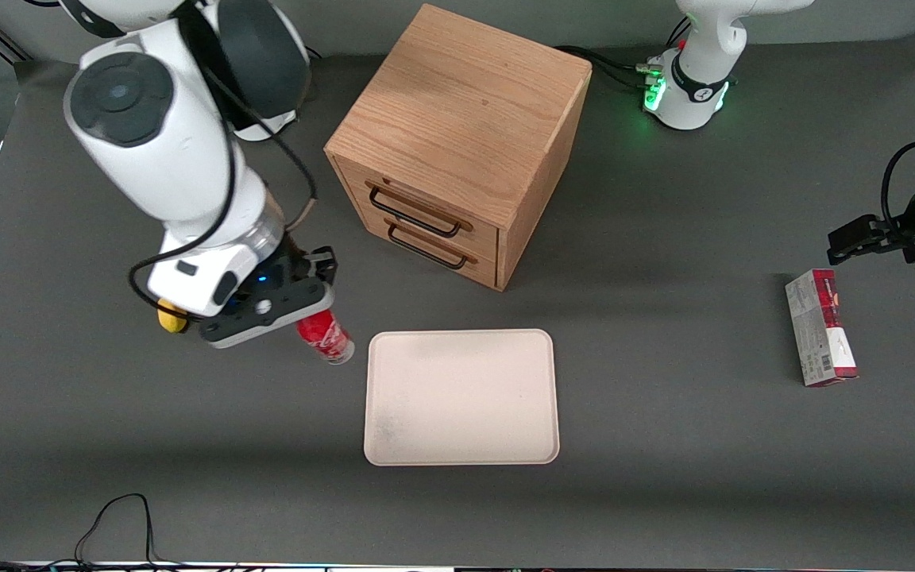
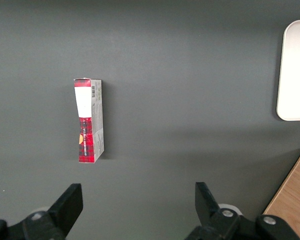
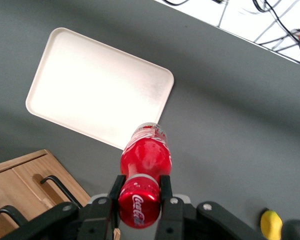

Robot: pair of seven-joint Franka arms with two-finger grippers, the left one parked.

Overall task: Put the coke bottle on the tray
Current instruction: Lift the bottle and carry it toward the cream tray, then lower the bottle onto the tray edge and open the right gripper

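Observation:
The coke bottle (image 1: 326, 337) is small, with a red cap, red label and clear base. My gripper (image 1: 308, 311) is shut on its cap end and holds it tilted above the grey table, beside the tray's edge toward the working arm's end. In the right wrist view the fingers (image 3: 117, 186) clamp the bottle (image 3: 145, 155) just under its red cap. The cream tray (image 1: 461, 396) lies flat and bare in front of the wooden drawer box; it also shows in the right wrist view (image 3: 90, 85) and partly in the left wrist view (image 2: 296, 70).
A wooden drawer box (image 1: 457, 135) with two black handles stands farther from the front camera than the tray. A red-and-white carton (image 1: 820, 327) lies toward the parked arm's end. A yellow object (image 1: 171, 319) peeks out beside my gripper. Cables (image 1: 120, 524) run along the near table edge.

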